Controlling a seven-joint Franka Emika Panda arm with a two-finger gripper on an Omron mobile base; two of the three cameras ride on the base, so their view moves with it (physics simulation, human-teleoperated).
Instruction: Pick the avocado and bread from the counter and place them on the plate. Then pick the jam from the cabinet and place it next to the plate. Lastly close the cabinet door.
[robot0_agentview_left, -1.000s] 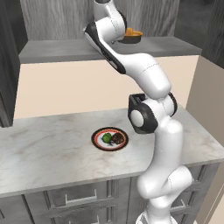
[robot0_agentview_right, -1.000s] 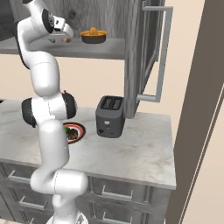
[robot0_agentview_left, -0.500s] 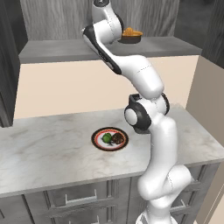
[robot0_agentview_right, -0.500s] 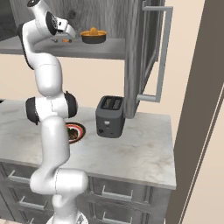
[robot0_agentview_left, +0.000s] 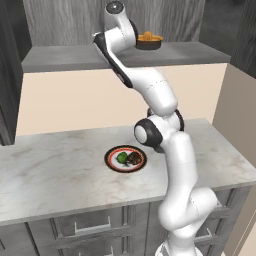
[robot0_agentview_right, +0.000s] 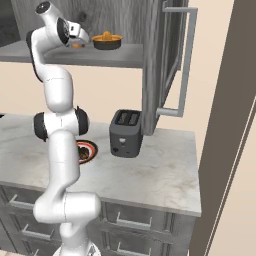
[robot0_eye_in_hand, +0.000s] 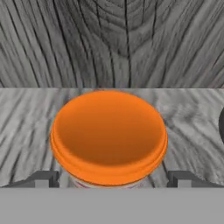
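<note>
Jam (robot0_eye_in_hand: 108, 136): on cabinet shelf (robot0_eye_in_hand: 26, 127), between spread fingers (robot0_eye_in_hand: 43, 178) of hand (robot0_eye_in_hand: 111, 179). Risk: off-centre squeeze tips jar backward.

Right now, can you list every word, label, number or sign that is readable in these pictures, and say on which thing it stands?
None can be read.
Jam: pale band under the lid, no letters visible.
Toaster: no visible brand or marks.
Plate: dark pattern only, no text.
</note>
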